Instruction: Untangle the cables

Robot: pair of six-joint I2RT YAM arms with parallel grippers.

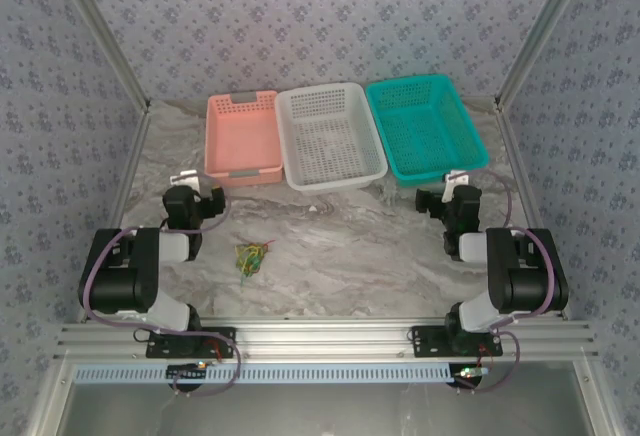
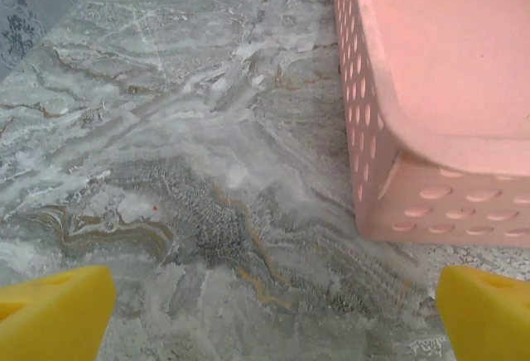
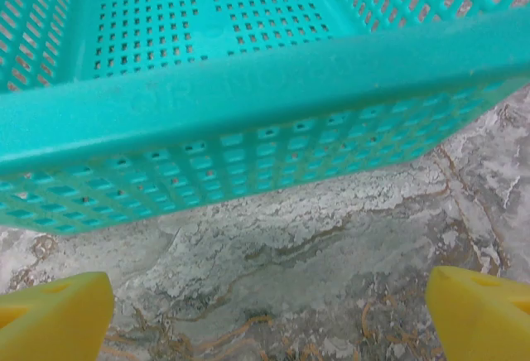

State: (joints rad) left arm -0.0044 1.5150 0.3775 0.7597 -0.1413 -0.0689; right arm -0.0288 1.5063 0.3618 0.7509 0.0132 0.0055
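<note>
A small bunch of thin cables, yellow, green and red, lies tangled on the marble table between the two arms, nearer the left one. My left gripper sits back and left of the bunch, close to the pink basket. In the left wrist view its yellow fingertips stand wide apart over bare marble, open and empty. My right gripper is at the right, just in front of the teal basket. Its yellow fingertips are also wide apart, with only table between them.
Three baskets stand in a row at the back: pink, white and teal. The pink basket's corner is close ahead of the left gripper; the teal basket's wall is close ahead of the right one. Metal frame rails edge the table.
</note>
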